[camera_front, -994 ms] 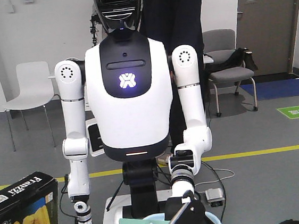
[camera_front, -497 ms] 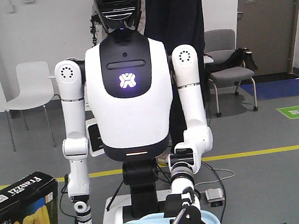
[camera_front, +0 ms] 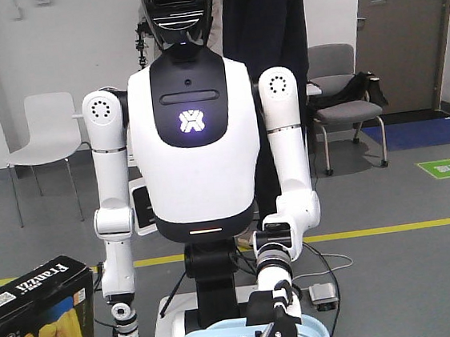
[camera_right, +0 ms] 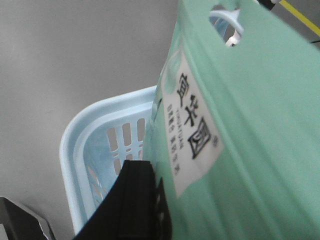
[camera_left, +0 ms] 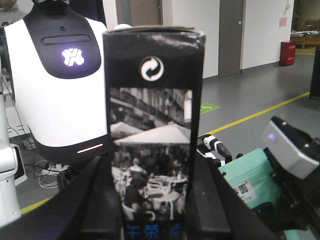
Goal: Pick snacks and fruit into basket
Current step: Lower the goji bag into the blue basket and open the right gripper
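White walls (camera_front: 35,43) rise over a grey floor (camera_front: 398,279) crossed by a yellow line (camera_front: 400,228). A white chair (camera_front: 47,127) stands left and a grey chair (camera_front: 342,92) right. A brown door (camera_front: 404,29) stands far right, with a blue mat (camera_front: 422,132) before it.

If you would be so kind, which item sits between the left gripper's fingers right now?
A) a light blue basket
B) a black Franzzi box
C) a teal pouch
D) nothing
B: in the left wrist view the black Franzzi box stands upright between the fingers of the left gripper.
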